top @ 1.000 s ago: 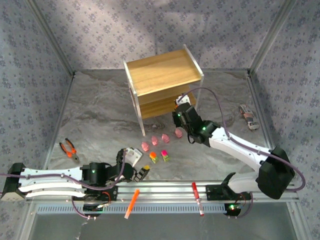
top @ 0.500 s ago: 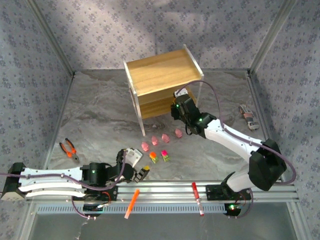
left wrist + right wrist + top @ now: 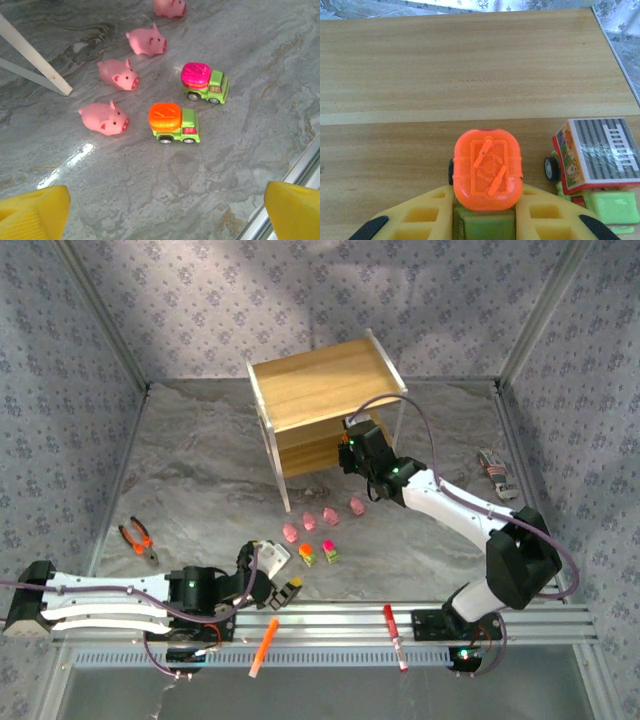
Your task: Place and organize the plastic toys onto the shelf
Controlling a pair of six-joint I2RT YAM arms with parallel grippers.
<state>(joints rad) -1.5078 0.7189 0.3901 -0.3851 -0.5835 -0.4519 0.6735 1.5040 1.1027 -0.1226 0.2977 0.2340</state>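
Observation:
The wooden shelf (image 3: 325, 385) stands at the back of the table. My right gripper (image 3: 352, 452) reaches in at its right side and is shut on an orange-topped green toy truck (image 3: 487, 167); the yellow fingers (image 3: 547, 212) clamp its green base over a shelf board (image 3: 420, 75). A red-and-green toy truck (image 3: 597, 165) stands on that board just right of it. On the table lie several pink pigs (image 3: 104, 117) in a row, an orange-topped truck (image 3: 173, 122) and a pink-topped truck (image 3: 204, 82). My left gripper (image 3: 165, 215) is open and empty, near of them.
Orange-handled pliers (image 3: 138, 540) lie at the left. An orange marker (image 3: 264, 646) and a red pen (image 3: 394, 636) rest on the front rail. A small metal object (image 3: 495, 473) lies at the right. A white shelf leg (image 3: 35, 60) stands left of the pigs.
My right gripper has moved level toward the shelf with the orange-topped truck in it. The left gripper has shifted slightly toward the front rail.

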